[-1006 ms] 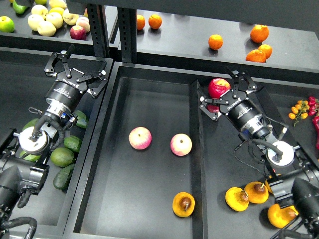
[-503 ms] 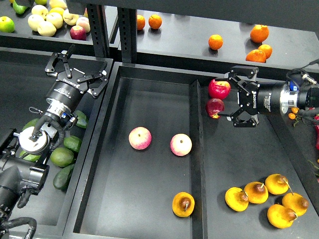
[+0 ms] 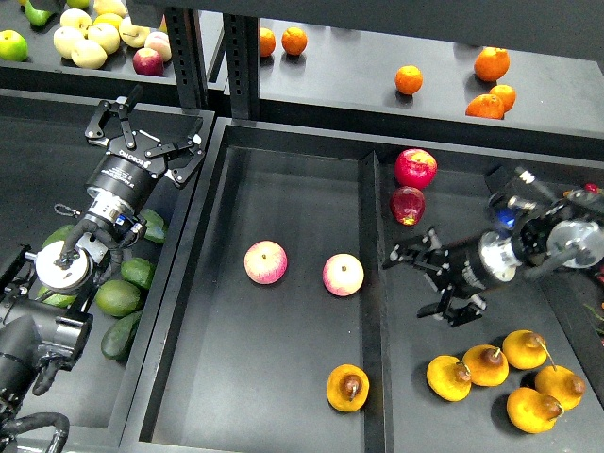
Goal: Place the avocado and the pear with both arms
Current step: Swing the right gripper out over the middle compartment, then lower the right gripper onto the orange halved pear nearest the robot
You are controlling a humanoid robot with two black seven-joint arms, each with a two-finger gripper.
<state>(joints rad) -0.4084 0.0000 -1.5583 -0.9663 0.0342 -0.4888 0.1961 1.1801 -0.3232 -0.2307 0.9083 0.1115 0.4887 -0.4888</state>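
- Claw (image 3: pixel 427 280) on our right arm spreads wide and empty, pointing left, above the cluster of pears (image 3: pixel 486 365) in the right tray; one more pear (image 3: pixel 347 387) lies in the middle tray.
- Our left claw (image 3: pixel 142 135) is also parted and empty, raised well above the avocados (image 3: pixel 118 297) at the left edge.
- We judge a pear firm, smooth and prone to roll, so we would pinch across its widest part.
- An avocado looks dull-skinned and narrower; we would grip across its short axis.
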